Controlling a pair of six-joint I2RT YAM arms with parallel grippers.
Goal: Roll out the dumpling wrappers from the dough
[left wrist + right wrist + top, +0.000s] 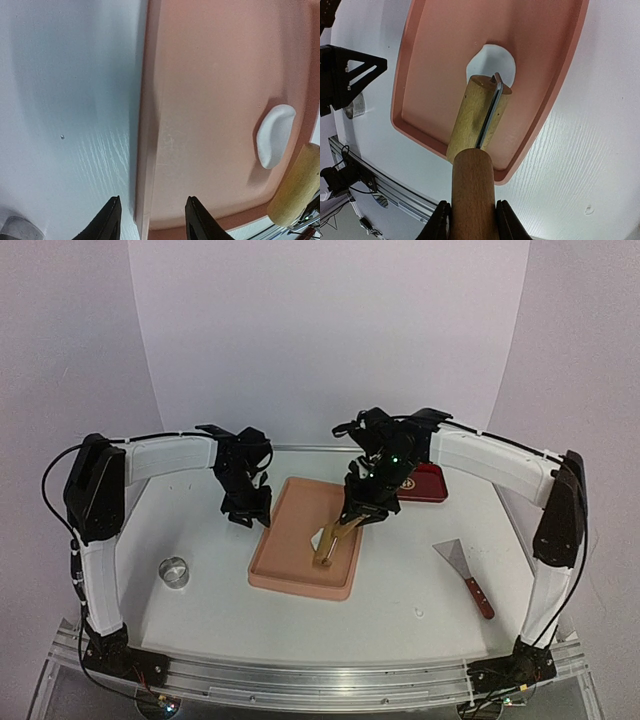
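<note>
R claw (471, 220) clamped on rolling pin (477, 115) handle, pin tip beside dough (490, 60) in pink tray (435, 75), L claw (152, 220) parted, empty

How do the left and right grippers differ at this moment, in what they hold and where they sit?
The left gripper is open and empty; the right gripper is shut on the rolling pin. The left gripper hangs over the left edge of the pink tray; the right gripper is by its right edge, angling the pin toward the dough. Both point down at the tray.
</note>
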